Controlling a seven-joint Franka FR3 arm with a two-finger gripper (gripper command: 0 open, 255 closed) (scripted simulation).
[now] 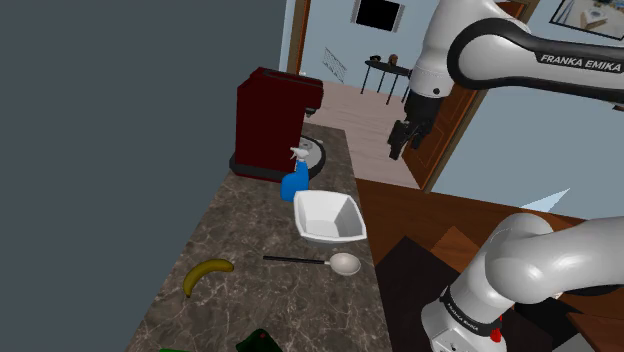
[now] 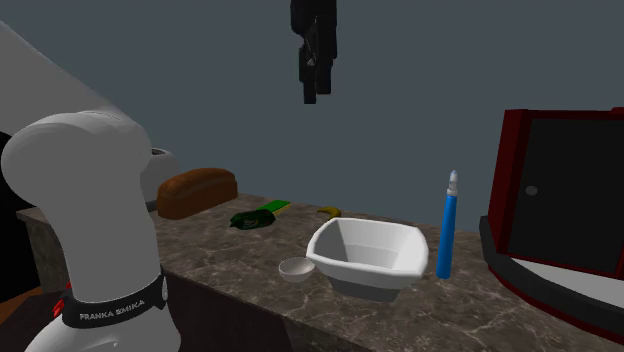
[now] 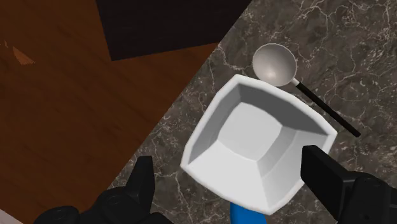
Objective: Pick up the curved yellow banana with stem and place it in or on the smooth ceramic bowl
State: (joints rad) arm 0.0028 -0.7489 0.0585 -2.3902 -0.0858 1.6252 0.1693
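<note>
My gripper [image 1: 403,140] hangs open and empty, high above the bowl [image 1: 301,213]. I reckon I'm at the reach: next, down across the bench [image 1: 250,235] onto the banana [image 1: 207,275].

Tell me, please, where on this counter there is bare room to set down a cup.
The widest bare patch of the counter lies between the dark red appliance, the banana and the white bowl. Along the counter's edge at the shoulder view's right it is crowded: the spray bottle, the bowl and the spoon lie close together.
</note>
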